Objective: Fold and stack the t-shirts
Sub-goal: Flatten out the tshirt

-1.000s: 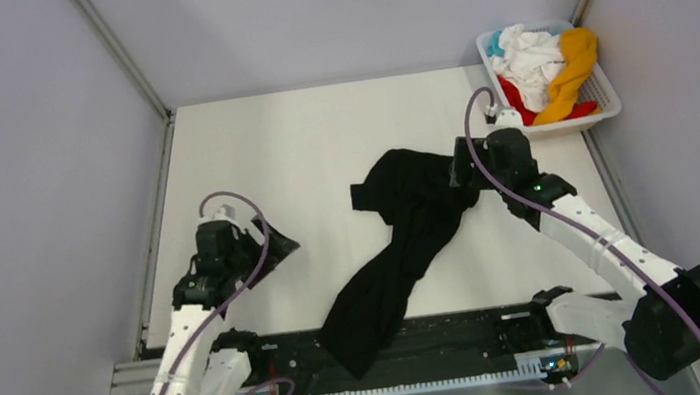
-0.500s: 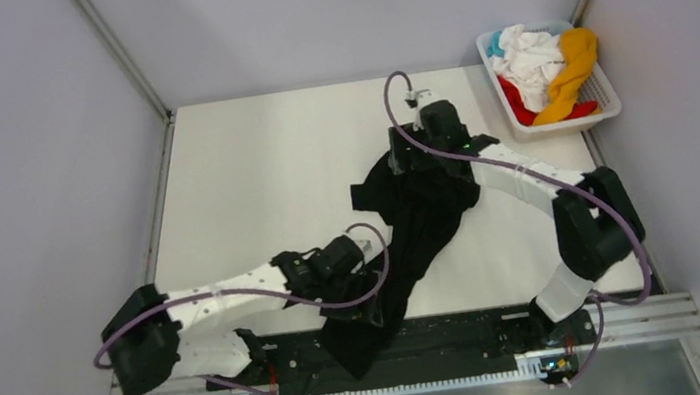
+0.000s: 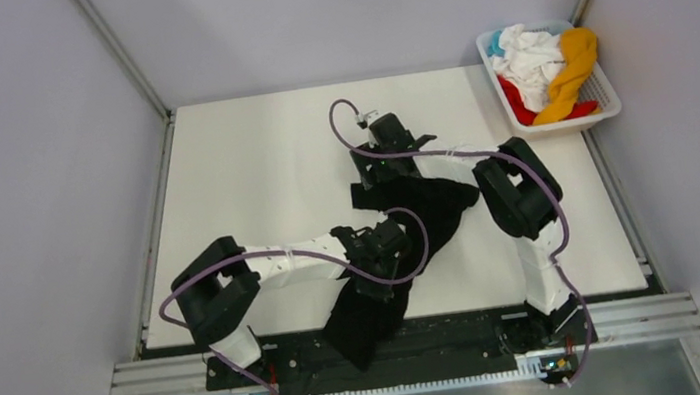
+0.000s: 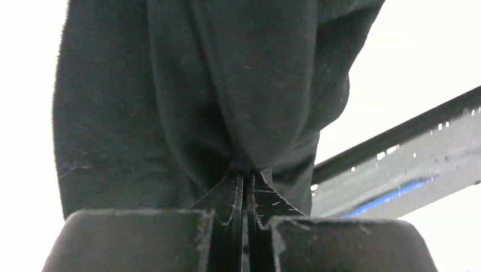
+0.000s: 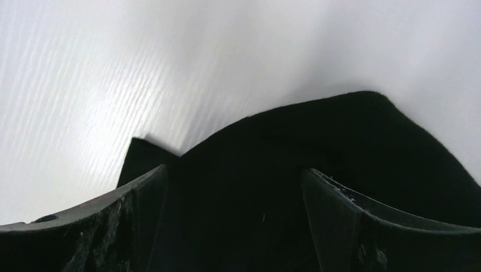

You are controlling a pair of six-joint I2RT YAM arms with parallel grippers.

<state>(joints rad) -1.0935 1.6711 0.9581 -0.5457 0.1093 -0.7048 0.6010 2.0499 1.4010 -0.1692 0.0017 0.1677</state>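
At the near edge, the lower end of the black t-shirt (image 3: 433,209) hangs off the tabletop (image 3: 251,159) over the dark rail (image 3: 463,330). From there the shirt runs as a twisted rope up to a wider heap at the middle of the tabletop

The left gripper (image 4: 244,177) is clamped tight on a bunched fold near the rope's middle, with cloth pinched between its fingers. That fold looks several layers thick, so a pull from here would likely drag the whole rope rather than spread it. The hanging end could also snag on the rail

Further back, the right gripper (image 5: 233,170) stands spread wide over the shirt's far edge, with dark cloth between its fingers but nothing gripped. If it closes too shallow it may miss the hem, and too deep it may take extra layers

In the far right corner the white slatted basket (image 3: 567,123) holds a loose heap: a white shirt (image 3: 530,54) on top, an orange-yellow shirt (image 3: 572,64) draped over the right side, a red shirt (image 3: 516,102) beneath and a light blue shirt (image 3: 498,41) at the far left corner
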